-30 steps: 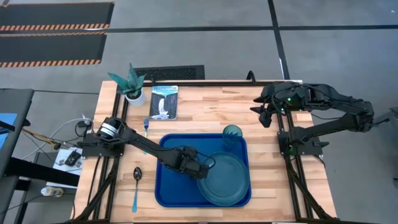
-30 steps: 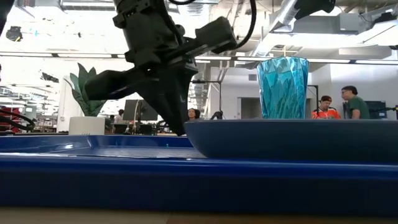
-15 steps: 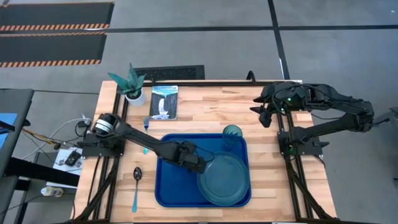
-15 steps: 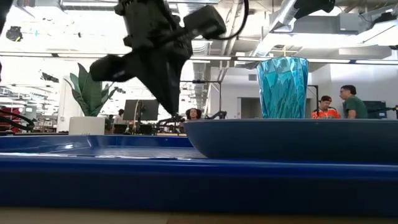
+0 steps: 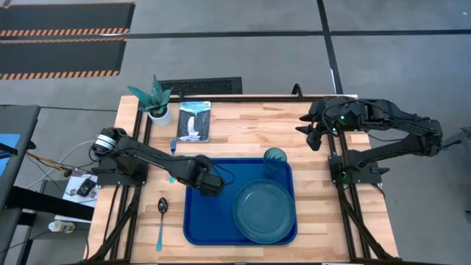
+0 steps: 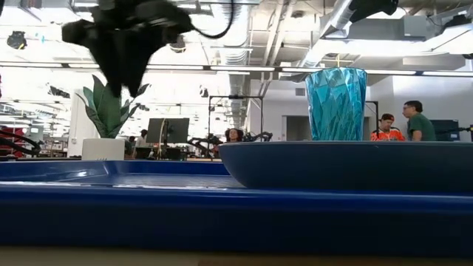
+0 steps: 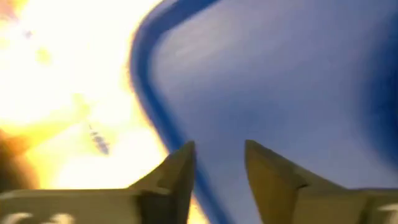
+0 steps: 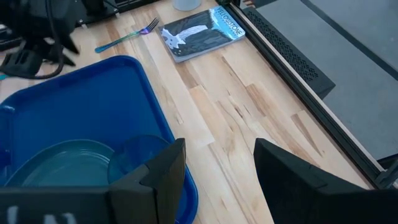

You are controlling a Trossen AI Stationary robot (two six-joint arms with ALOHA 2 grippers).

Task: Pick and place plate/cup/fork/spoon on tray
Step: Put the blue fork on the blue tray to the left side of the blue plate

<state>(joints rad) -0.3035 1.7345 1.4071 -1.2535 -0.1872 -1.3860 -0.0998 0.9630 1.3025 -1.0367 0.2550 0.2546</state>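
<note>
The blue tray [image 5: 213,221] lies on the wooden table. On it rest the dark-teal plate [image 5: 265,212], at its right, and the teal cup [image 5: 274,158], upright in its far right corner. The fork [image 5: 173,149] lies on the table beyond the tray's far left corner. The spoon [image 5: 162,213] lies left of the tray. My left gripper [image 5: 212,187] hangs open above the tray's left part, holding nothing; in its wrist view the left gripper [image 7: 217,158] is over the tray's rim. My right gripper [image 5: 313,138] waits open above the table's far right.
A picture booklet [image 5: 194,121] and a white pot with a teal plant [image 5: 158,110] stand at the table's far left. Bare wood lies between the tray and the far edge. People show in the room behind [image 6: 414,122].
My left gripper has drawn away from the plate's left rim, going toward the table's left edge and up over the tray. The plate stays where it was on the tray.
</note>
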